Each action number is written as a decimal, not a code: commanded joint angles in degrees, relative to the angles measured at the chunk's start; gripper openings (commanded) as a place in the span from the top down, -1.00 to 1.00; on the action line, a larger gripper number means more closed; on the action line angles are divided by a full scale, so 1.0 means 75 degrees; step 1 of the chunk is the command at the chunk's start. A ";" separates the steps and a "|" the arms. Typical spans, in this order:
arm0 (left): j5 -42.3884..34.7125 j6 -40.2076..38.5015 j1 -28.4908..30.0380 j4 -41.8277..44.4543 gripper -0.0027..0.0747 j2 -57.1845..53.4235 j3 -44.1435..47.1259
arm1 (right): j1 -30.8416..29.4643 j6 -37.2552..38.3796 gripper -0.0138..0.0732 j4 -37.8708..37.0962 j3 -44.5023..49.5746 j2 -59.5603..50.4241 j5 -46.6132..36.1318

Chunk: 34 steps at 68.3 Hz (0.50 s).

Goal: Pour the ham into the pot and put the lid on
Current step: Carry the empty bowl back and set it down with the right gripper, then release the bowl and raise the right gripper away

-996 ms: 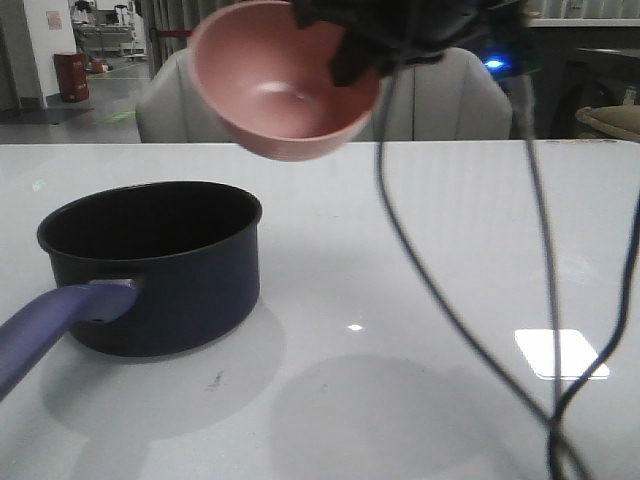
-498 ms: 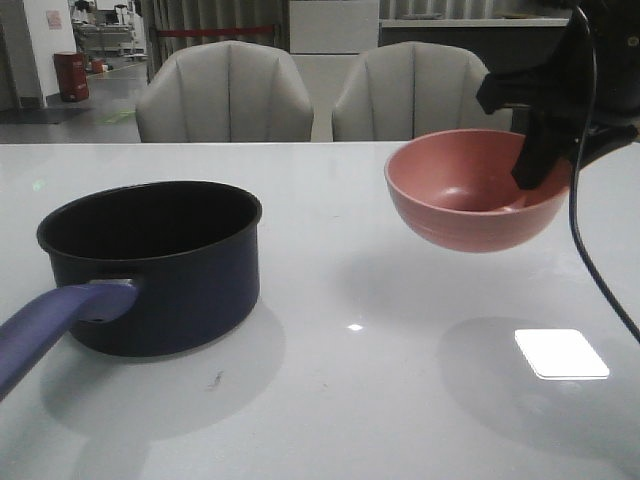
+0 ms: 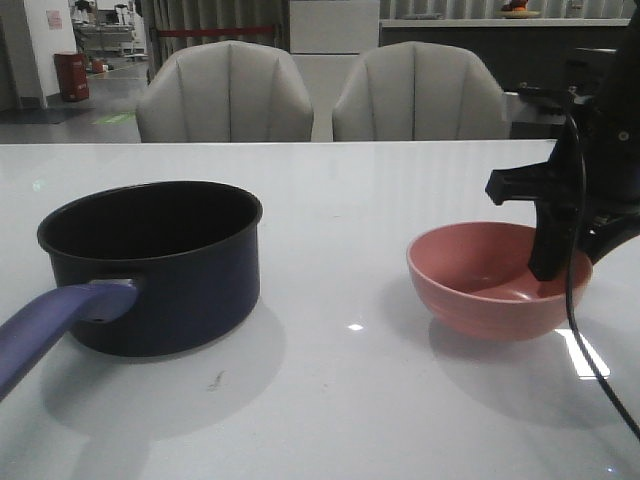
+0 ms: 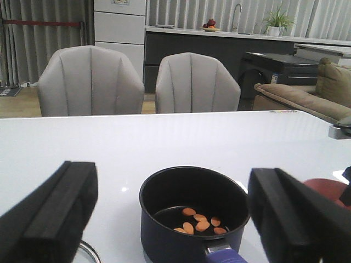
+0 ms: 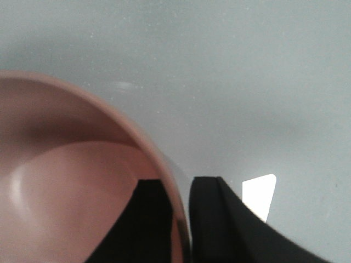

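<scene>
The dark navy pot (image 3: pixel 160 270) stands on the left of the table, its purple handle (image 3: pixel 50 325) pointing toward me. In the left wrist view several orange-pink ham chunks (image 4: pixel 200 222) lie on the black bottom of the pot (image 4: pixel 164 230). My left gripper (image 4: pixel 173 192) hangs open in front of and above the pot, on the handle's side, holding nothing. Only an arc of the lid (image 4: pixel 88 253) shows, at the edge of that view beside the pot. The empty pink bowl (image 3: pixel 480 290) rests upright on the table at the right. My right gripper (image 3: pixel 553 255) is opening at its rim, one finger inside the bowl (image 5: pixel 66 181) and one outside.
Two grey chairs (image 3: pixel 225 95) (image 3: pixel 420 95) stand behind the white table (image 3: pixel 340 400). A black cable (image 3: pixel 575 330) hangs from the right arm down past the bowl toward the table's front right.
The right gripper carried the pink bowl from high, tilted near the pot, rightward and down. The bowl now sits level on the table at the right.
</scene>
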 commanded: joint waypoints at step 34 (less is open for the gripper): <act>-0.0576 -0.0015 -0.0056 -0.0070 -0.63 0.0158 -0.0189 | 0.0472 -0.0806 -0.41 0.0045 0.0573 -0.3687 -0.1549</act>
